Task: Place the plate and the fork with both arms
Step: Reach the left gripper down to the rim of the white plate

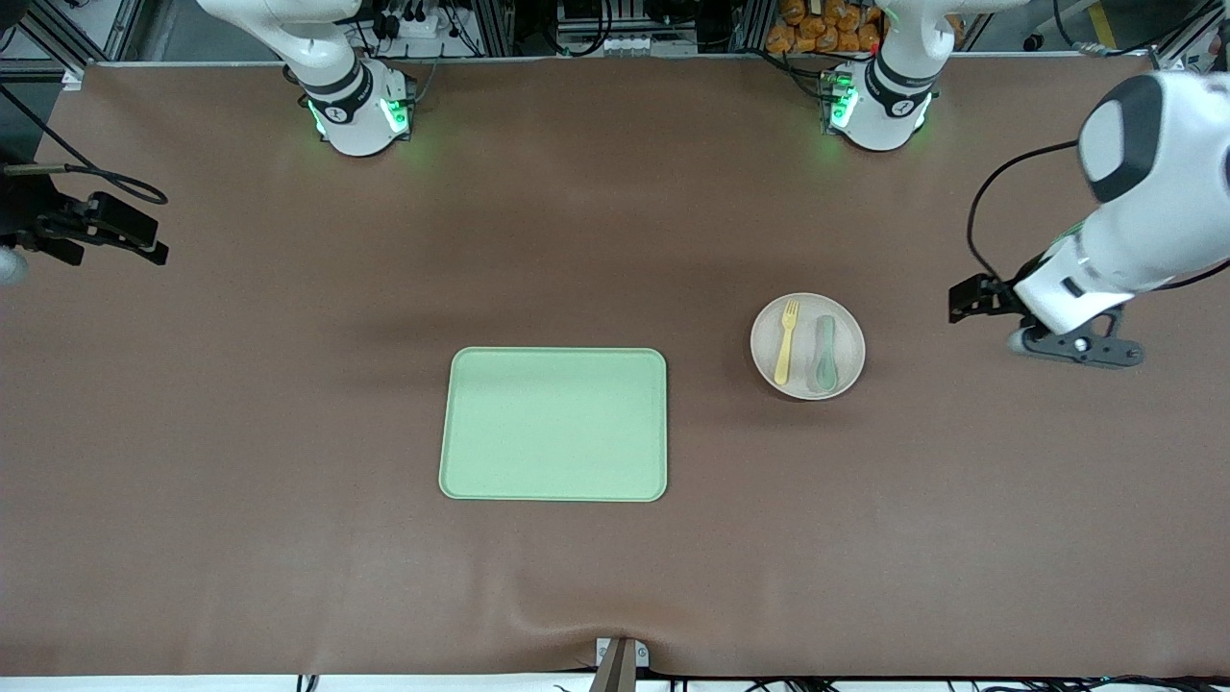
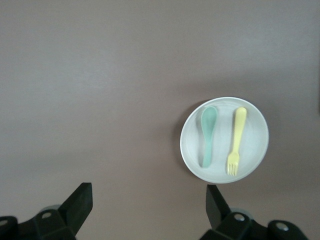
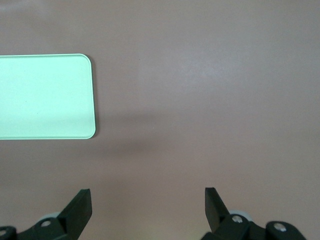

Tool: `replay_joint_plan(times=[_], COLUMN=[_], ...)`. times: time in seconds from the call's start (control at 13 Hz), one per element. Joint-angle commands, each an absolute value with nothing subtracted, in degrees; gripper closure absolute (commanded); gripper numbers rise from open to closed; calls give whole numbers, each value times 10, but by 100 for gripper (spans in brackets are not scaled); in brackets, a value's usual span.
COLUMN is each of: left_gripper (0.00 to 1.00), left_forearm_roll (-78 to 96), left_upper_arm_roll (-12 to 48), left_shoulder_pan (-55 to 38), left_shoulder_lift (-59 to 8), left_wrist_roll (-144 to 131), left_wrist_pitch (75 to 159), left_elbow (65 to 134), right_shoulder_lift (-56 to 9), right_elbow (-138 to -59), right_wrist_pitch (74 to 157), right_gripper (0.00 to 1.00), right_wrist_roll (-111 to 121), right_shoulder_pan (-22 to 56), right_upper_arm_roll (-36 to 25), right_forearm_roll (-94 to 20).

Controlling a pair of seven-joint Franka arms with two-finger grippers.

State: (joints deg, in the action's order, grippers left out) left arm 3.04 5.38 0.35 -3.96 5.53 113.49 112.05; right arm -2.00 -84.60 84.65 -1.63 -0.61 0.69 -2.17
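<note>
Fingers apart, empty, on my left gripper [image 2: 146, 210] and right gripper [image 3: 147, 210], both over bare table. Fork [image 1: 786, 342] lies beside spoon [image 1: 825, 354] on plate [image 1: 764, 332], near tray [image 1: 553, 424].

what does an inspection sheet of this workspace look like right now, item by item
surface: brown table mat, one ripple at its camera-side edge.
job's things: small round pale beige-pink plate toward the left arm's end; pale yellow plastic fork lying in it.
clutter: grey-green spoon in the plate beside the fork, apart; empty rectangular light-green tray at mid-table.
grippers: left gripper open, empty, over bare mat at the left arm's end; right gripper open, empty, over bare mat at the right arm's end.
cables: black cable looping along the left arm.
surroundings: metal frame and equipment along the base edge.
</note>
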Motion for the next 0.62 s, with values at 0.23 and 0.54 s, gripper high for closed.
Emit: replay_joint_plan(times=[0.23,0.54], left_gripper=[3,22], left_forearm_roll=[99,117], left_upper_arm_roll=[57,67], left_shoulder_pan=[6,6], left_shoulder_lift=[-63,-111], left_wrist_roll=[75,108], left_wrist_pitch=[1224,1272], left_elbow=[1212,1228], right_shoulder_lift=[-22,-23], right_elbow=[-842,-842], right_wrist_pitch=[840,840], right_gripper=[0,0], right_wrist_roll=[-12,-17], right_shoulder_pan=[-7,-6], right_upper_arm_roll=[5,5], right_forearm_roll=[-24,-24])
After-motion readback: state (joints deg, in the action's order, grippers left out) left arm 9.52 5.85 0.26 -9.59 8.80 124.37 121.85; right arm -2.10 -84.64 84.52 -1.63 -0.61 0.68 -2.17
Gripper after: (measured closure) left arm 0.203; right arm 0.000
